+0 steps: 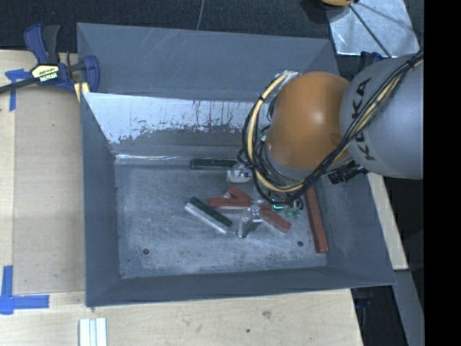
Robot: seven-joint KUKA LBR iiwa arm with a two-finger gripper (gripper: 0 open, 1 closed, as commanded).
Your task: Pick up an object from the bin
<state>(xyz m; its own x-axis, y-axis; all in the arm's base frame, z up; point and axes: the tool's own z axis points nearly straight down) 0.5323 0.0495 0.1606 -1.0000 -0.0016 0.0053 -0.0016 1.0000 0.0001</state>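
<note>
Orange domed wrist cover (306,125), looped with cables (252,146), hides the grey metal bin's (101,215) right middle. Below it the hand (249,223) sits low at mid-floor over crossed reddish-brown flat bars (230,202); how wide it stands cannot be told. Just left lies a silver-grey bar (207,215), with a dark green bar (212,164) by the back wall and a long brown strip (318,225) to the right.

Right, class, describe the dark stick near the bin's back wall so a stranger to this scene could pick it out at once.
Start at the grey bin and find its far wall, the one with scratched streaks. At that wall's foot lies a thin dark stick, running along the wall. It lies alone, whereas the reddish-brown sticks and silver bar are heaped mid-floor.
</note>
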